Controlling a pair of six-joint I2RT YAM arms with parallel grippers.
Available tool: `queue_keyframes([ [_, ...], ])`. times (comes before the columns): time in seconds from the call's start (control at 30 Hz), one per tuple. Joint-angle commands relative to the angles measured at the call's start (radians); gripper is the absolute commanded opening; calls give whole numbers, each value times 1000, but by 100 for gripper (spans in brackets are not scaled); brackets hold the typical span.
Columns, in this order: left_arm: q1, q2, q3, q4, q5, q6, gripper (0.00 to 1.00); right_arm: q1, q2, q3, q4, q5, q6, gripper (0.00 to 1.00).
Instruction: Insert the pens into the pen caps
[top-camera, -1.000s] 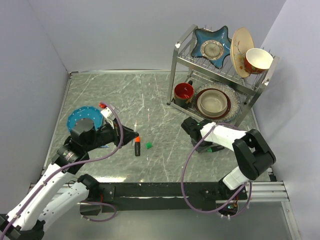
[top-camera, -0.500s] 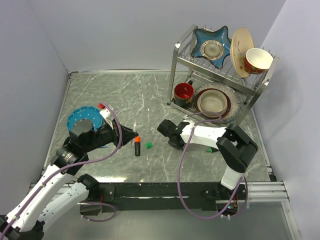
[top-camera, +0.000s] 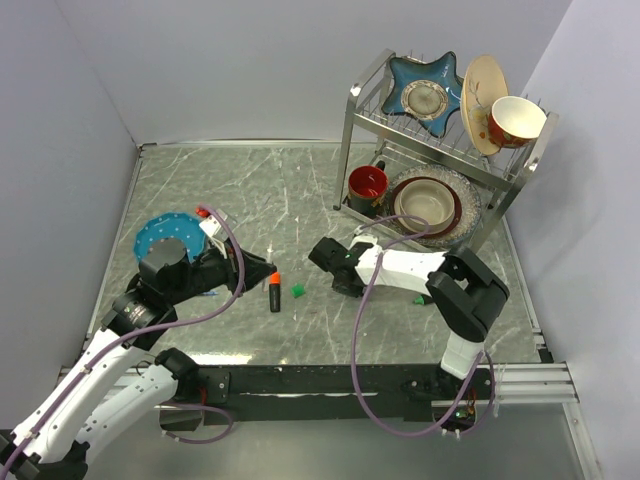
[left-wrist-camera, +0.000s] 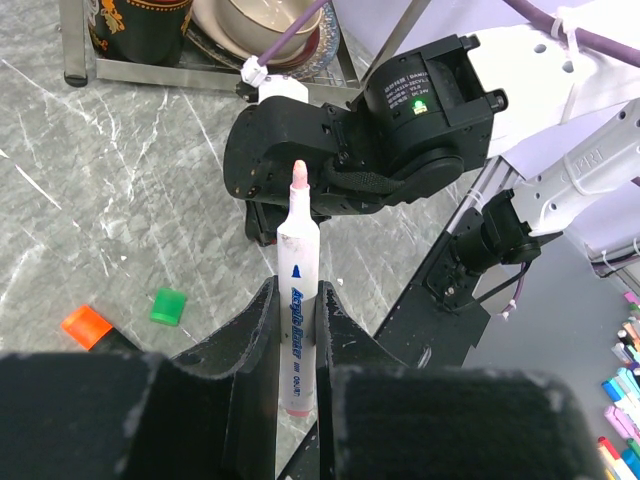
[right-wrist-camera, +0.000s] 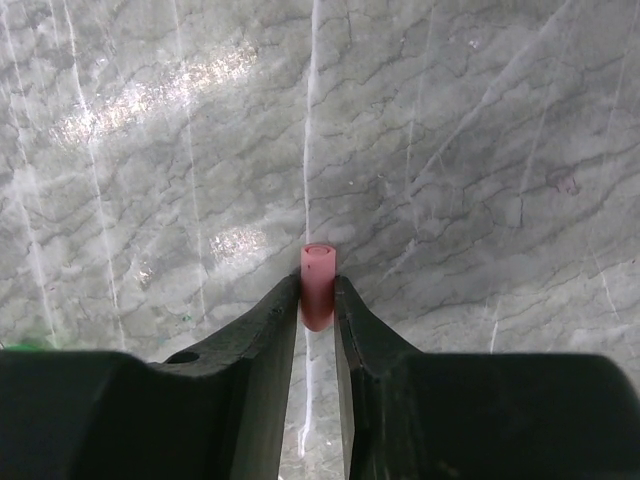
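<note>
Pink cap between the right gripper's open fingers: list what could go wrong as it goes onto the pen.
1. The pink cap lies on the table between the right gripper's open fingertips; once gripped there, a push from the white pen may twist it or pop it out.
2. The white pen sticks far out of the left gripper, so an off-centre contact could lever it askew in the grip.

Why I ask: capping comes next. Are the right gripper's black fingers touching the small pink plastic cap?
Not touching yet. The right wrist view shows the small pink plastic cap lying between the right gripper's open fingers, not yet pinched.
</note>
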Motion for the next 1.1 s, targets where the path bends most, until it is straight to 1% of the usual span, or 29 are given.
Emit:
queue_keyframes([
  [0.0,-3,-6,1,25,-4,15,1,-2,62,11,16,9,-1,29],
  [0.33,-4,-8,1,28,-4,15,1,-32,44,2,2,35,-17,34],
  [0.5,-4,-13,0,30,-3,13,1,-47,65,11,8,23,-23,37],
  [0.67,-4,-9,0,31,0,13,1,-52,73,21,-13,48,-20,38],
  [0.87,-4,-14,-2,33,2,15,1,-56,88,21,-20,57,-11,38],
  [1.07,-4,-16,0,33,3,15,1,-58,94,6,0,48,-18,30],
])
